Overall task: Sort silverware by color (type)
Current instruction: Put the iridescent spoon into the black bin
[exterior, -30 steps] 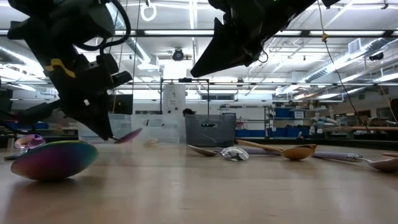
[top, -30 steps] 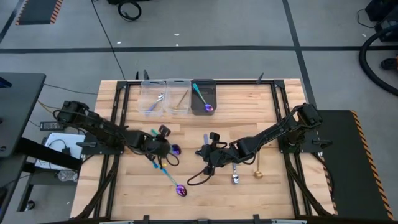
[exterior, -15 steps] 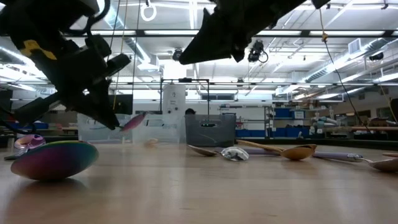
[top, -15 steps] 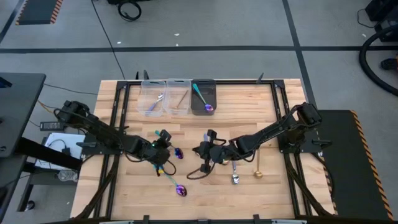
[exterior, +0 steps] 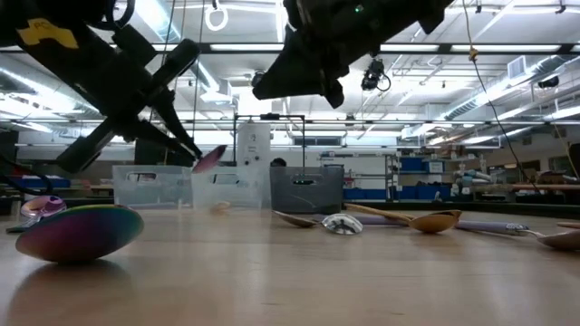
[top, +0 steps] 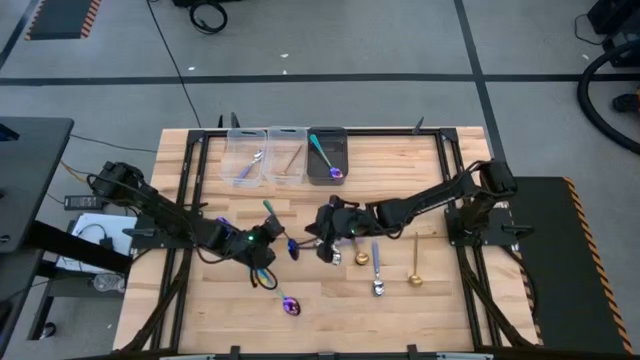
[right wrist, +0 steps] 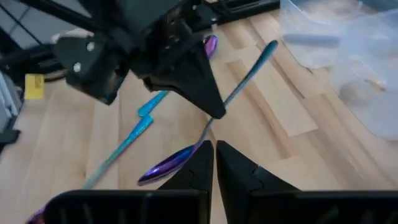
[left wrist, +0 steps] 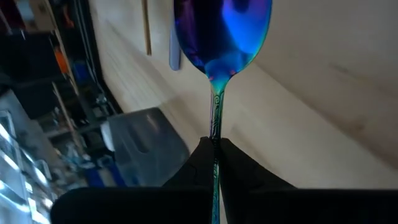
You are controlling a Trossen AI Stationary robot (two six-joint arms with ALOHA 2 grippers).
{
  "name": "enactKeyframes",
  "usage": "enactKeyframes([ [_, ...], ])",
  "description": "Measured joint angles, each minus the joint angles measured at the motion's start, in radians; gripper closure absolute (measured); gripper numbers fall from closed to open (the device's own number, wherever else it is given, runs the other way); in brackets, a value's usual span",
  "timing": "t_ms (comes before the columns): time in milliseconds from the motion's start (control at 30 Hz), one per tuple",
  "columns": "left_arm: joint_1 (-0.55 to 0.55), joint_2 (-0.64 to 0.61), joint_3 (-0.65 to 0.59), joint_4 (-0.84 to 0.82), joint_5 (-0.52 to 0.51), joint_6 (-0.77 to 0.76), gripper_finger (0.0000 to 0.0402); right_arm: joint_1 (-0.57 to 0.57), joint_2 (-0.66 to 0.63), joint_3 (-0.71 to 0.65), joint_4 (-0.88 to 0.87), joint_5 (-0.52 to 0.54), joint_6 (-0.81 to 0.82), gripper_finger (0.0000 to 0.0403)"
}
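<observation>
**Spoon in the air between two grippers: carry to the dark bin needs care**

Iridescent spoon [top: 280, 228], purple-bowled with a teal handle, hangs clear of the table [top: 460, 310] near its middle. We find the left gripper [left wrist: 214, 146] clamped on the slim handle, bowl pointing away from the wrist. The right gripper [right wrist: 214, 150] sits just beside the spoon's neck with its fingers drawn together. We cannot tell whether they touch the metal.

We judge the step in hand to be carrying this spoon to its matching group. The dark bin [top: 327, 168] at the far edge already holds a spoon of the same colouring, so that is the right destination. The two clear bins [top: 265, 160] beside it hold other kinds.

Recommendations:
- The grip is on a thin handle, so the spoon may pivot. We advise a slow, level carry.
- The two arms are very near each other. We advise one to back off before the other travels.
- Release low inside the dark bin, bowl first, so it does not bounce out.

Other spoons [top: 378, 270] lie on the table near the front.
</observation>
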Motion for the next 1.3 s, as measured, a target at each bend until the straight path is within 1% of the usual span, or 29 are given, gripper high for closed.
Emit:
enactKeyframes([
  [100,0.01,0.0,0.0,0.013,0.0,0.097,0.0388,-0.021,0.0,0.0,0.006,-0.068,0.054,0.0359],
  [167,0.014,0.0,0.0,0.038,-0.001,0.153,0.0387,-0.031,0.001,0.0,0.009,-0.079,0.078,0.0346],
  [267,0.016,0.0,0.0,0.098,0.0,0.243,0.0387,-0.045,0.003,0.0,0.008,-0.08,0.107,0.0325],
  [433,0.013,0.0,0.0,0.207,0.001,0.456,0.0387,-0.07,0.003,0.0,0.023,-0.08,0.148,0.0294],
  [500,0.013,0.0,0.0,0.242,0.005,0.527,0.0387,-0.08,0.003,0.0,0.037,-0.077,0.161,0.0286],
  [667,0.014,0.0,0.0,0.303,0.026,0.641,0.0387,-0.092,0.003,0.0,0.088,-0.025,0.157,0.0277],
  [967,0.028,0.0,-0.001,0.454,0.062,0.82,0.0387,-0.11,0.003,0.0,0.136,-0.016,0.156,0.0278],
  [1200,0.078,0.0,-0.001,0.492,0.084,0.832,0.0387,-0.109,0.004,0.0,0.166,-0.083,0.154,0.0279],
  [1300,0.081,0.0,0.0,0.492,0.082,0.79,0.0388,-0.108,-0.001,-0.001,0.139,-0.097,0.134,0.0279],
])
